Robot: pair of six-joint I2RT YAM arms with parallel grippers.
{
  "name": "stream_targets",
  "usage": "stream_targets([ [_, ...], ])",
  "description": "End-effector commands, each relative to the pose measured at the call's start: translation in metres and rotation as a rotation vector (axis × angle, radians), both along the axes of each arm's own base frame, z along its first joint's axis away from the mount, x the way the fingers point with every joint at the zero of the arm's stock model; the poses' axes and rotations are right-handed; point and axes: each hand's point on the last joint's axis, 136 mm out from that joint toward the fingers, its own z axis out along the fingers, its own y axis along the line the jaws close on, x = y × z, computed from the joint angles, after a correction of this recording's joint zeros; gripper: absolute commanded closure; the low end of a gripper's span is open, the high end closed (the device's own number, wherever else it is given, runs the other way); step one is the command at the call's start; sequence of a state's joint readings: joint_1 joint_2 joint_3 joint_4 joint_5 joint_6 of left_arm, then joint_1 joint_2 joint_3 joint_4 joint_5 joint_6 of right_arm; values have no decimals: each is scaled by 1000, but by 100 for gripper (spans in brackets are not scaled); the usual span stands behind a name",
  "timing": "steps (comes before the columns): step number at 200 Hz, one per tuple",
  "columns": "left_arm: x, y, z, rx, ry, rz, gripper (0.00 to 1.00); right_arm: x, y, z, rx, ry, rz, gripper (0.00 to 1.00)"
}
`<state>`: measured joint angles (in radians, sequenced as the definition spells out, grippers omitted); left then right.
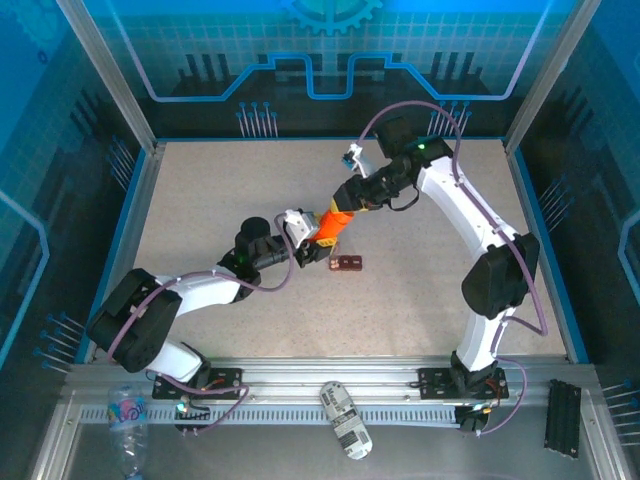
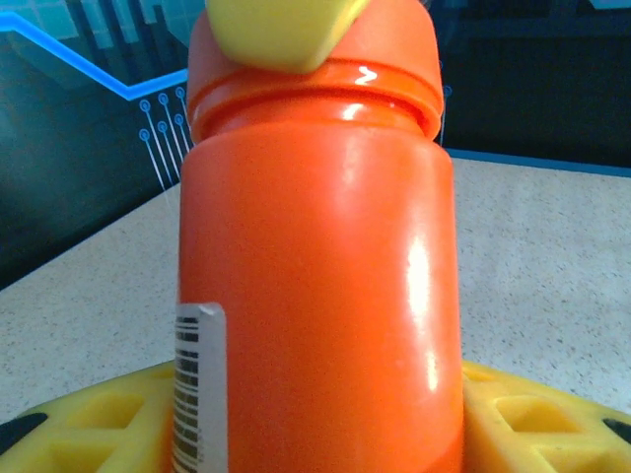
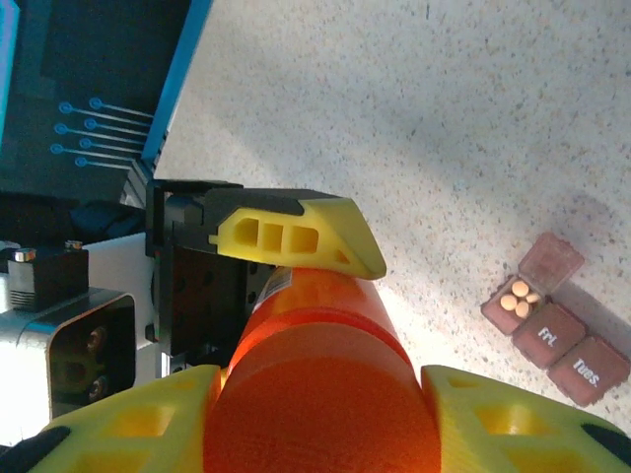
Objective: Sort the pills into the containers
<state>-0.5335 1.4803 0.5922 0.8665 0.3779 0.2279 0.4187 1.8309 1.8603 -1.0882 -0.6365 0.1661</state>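
Bottle [image 2: 315, 276] in right hand [image 3: 317, 389], containers [image 3: 552, 320] near

White arm links [image 1: 455, 200], black joint housings [image 1: 500, 275], looping lilac cables [image 1: 413, 103], yellow cut-out end effector fingers [image 3: 296, 236]

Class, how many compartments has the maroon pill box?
3, in a row on the table: open compartment with pills at one end, "Fri." compartment in the middle, "Tues." compartment at the other end, both closed. None looks hidden.
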Motion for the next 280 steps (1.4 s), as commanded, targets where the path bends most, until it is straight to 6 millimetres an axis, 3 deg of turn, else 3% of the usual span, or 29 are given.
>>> stream_targets([
  [1, -14, -17, 81, -168, -247, -90, 100, -12, 29, 2, 79, 41, 52, 56],
  [160, -1, -19, 72, -169, -231, -57, 100, 7, 10, 39, 65, -64, -73, 29],
  [190, 1, -19, 70, -176, -222, -52, 100, 16, 3, 56, 104, -99, -105, 24],
  [244, 7, -20, 68, -207, -200, -35, 100, 31, -25, 111, 209, -206, -188, 15],
  [280, 9, -18, 73, -247, -195, -20, 100, 34, -45, 126, 225, -243, -244, 15],
])
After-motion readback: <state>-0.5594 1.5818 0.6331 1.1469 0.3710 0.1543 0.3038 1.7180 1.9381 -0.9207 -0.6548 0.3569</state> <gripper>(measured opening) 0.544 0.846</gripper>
